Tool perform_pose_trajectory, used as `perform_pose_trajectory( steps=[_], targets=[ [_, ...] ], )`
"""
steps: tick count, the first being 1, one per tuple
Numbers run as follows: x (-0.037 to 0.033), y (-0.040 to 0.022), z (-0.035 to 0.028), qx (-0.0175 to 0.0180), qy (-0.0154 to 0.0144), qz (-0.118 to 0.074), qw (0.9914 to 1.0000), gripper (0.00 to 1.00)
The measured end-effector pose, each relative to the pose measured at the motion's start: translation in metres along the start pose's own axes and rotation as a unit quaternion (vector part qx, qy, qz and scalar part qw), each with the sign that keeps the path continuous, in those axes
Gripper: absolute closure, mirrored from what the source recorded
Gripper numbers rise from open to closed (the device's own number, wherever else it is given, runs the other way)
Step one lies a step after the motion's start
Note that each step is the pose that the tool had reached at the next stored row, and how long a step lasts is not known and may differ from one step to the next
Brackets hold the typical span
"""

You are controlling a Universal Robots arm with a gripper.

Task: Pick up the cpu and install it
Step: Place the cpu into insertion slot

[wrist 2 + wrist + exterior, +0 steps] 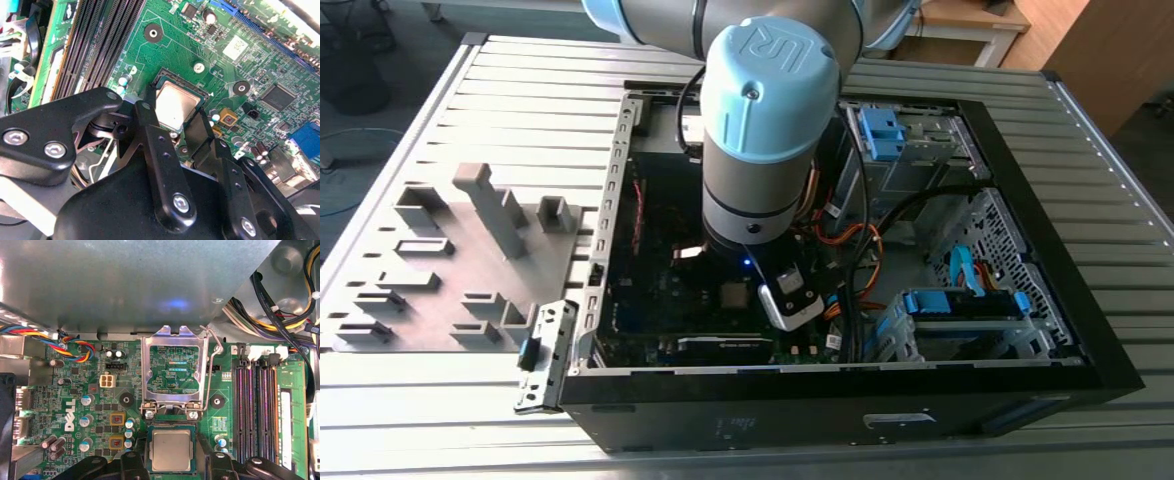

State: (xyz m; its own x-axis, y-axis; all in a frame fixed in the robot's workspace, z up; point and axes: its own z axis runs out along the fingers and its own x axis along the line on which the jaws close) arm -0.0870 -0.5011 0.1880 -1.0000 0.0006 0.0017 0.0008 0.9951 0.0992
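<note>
**Step in hand: seating the cpu in the socket**

Position. In the exterior view the arm point(767, 120) reaches down into the open computer case point(854, 400) at the centre of the frame. In both wrist views the cpu point(176, 102) point(171, 450) lies inside the dark rim of the socket point(170, 75), metal top upward. It looks level with the rim. Whether it is fully seated cannot be told.

Gripper. The gripper point(172, 112) straddles the cpu. Its jaws appear clamped on two opposite edges, with one black fingertip point(149, 102) against the rim of the chip.

Clearances. The silver load plate point(146, 370) stands hinged open just beside the socket. Its wire lever point(214, 365) is raised alongside. The memory slots point(255, 410) run parallel, near the far side of the lever.

Guidance (judgement):
- Hold the chip flat; a tilted corner could bend the socket contacts.
- Match the chip's edges squarely to the socket rim before any downward load.
- Apply no sideways force; the chip should drop in under its own weight.
- Keep the fingers off the load plate hinge and the lever.
</note>
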Motion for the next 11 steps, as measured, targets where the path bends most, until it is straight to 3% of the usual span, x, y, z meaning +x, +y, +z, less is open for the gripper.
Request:
perform_pose_trajectory(
  steps=[8, 9, 11],
  targets=[
    [0.0, 0.0001, 0.0004, -0.0003, -0.0001, 0.0, 1.0, 0.52],
    [0.0, 0.0001, 0.0004, -0.0002, -0.0001, 0.0, 1.0, 0.46],
    [0.0, 0.0, 0.0003, -0.0001, -0.0001, 0.0, 1.0, 0.46]
  ],
)
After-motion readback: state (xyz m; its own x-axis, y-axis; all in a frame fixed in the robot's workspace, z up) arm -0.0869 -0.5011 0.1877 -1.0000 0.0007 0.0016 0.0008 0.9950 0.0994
